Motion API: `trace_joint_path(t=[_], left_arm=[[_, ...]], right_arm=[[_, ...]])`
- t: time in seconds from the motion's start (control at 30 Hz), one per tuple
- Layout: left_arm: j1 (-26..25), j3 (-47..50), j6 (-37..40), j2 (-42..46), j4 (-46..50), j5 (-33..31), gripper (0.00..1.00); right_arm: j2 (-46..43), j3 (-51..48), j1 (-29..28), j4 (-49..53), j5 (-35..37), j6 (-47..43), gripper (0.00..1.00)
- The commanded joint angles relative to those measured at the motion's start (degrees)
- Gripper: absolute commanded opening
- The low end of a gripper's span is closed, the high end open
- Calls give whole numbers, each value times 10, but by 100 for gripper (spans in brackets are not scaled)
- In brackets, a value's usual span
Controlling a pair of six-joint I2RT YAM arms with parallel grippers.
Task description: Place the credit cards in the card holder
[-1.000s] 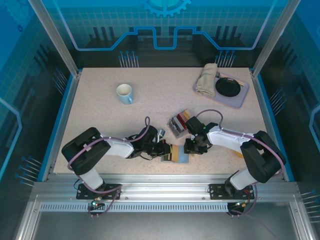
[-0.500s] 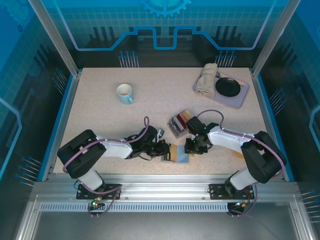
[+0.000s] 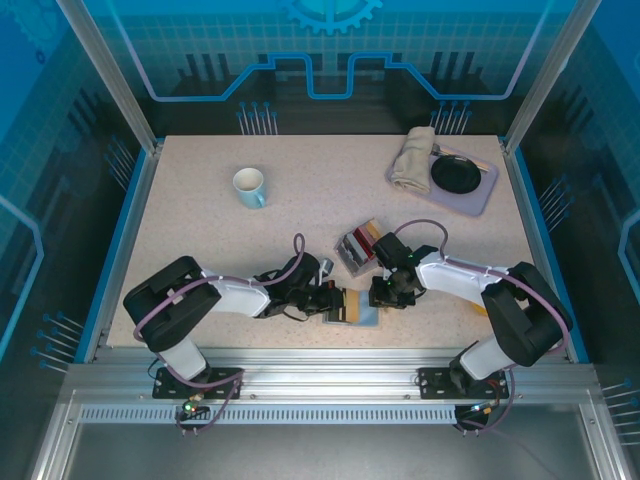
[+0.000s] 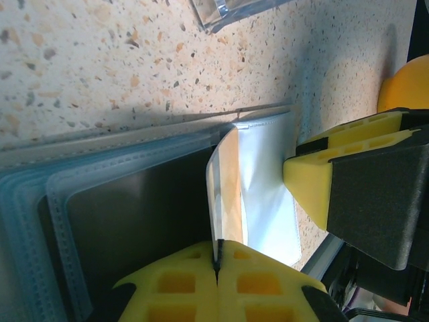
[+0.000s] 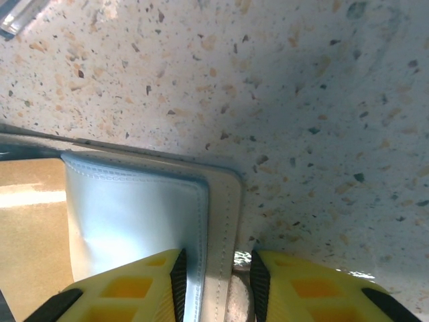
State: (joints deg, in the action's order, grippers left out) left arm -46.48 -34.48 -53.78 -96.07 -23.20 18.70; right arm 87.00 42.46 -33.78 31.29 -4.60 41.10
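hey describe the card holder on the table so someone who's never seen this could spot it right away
Look at the table's near edge, midway between the two arm bases. The card holder lies open flat there, between the left gripper and the right gripper. Unlike the clear plastic box of cards behind it, it shows pale blue-grey stitched pockets.

— What sits at the back of the speckled beige table (image 3: 300, 190)?
— A light blue ceramic mug (image 3: 249, 186) on the left. At the right corner, a lavender rectangular tray (image 3: 478, 198) holds a folded beige cloth (image 3: 413, 159) beside a round black dish (image 3: 456, 174).
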Motion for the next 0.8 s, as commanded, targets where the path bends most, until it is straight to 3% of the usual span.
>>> trace_joint_path(t=[0.0, 0.33, 0.57, 0.77], left_arm=[[-18, -12, 26, -20, 35, 10, 0], [-28, 6, 47, 1, 59, 18, 0], [-28, 33, 15, 14, 53, -11, 0], [-36, -7, -1, -21, 27, -5, 0]], right_arm=[[43, -37, -5, -55, -37, 8, 33], [39, -47, 3, -62, -41, 9, 33], [40, -48, 6, -65, -44, 8, 34], [43, -51, 6, -75, -56, 12, 34]])
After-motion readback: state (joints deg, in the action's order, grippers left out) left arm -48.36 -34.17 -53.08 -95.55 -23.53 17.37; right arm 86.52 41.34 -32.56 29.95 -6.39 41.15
